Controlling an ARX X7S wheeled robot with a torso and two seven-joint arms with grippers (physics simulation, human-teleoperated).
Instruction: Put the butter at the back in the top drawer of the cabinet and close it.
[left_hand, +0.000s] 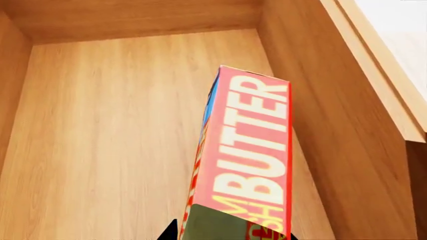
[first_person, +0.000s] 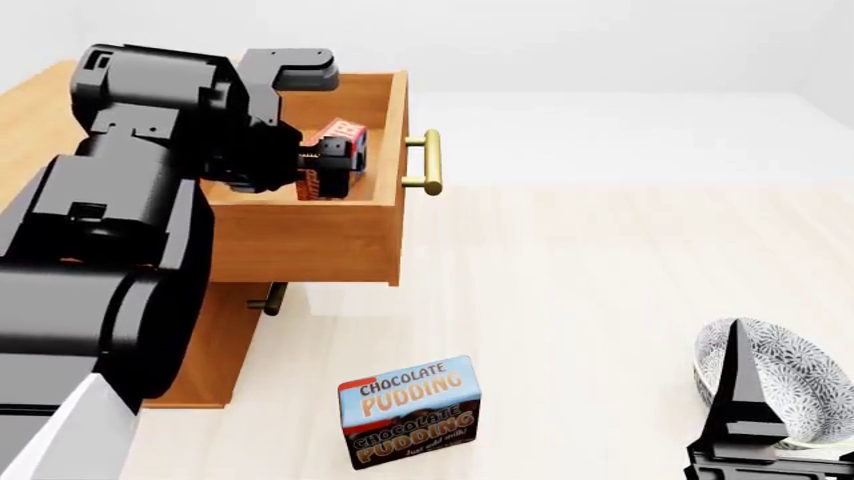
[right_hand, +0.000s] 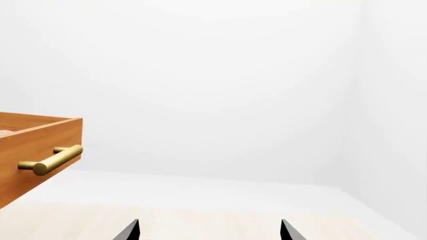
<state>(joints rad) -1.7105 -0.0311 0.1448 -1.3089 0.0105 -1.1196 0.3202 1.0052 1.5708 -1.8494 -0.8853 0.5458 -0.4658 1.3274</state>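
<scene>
Over the open top drawer, the left gripper is clamped on the butter. Released from above the floor, it could topple; the right gripper idles, fingers apart.

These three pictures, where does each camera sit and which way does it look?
Head view: from the robot's head, down over the left arm, the open top drawer, pudding box and right gripper.
Left wrist view: near the left gripper, into the drawer, the butter held in front.
Right wrist view: near the right gripper, level, fingertips showing.
All three show the drawer; head and right wrist share its brass handle.
</scene>
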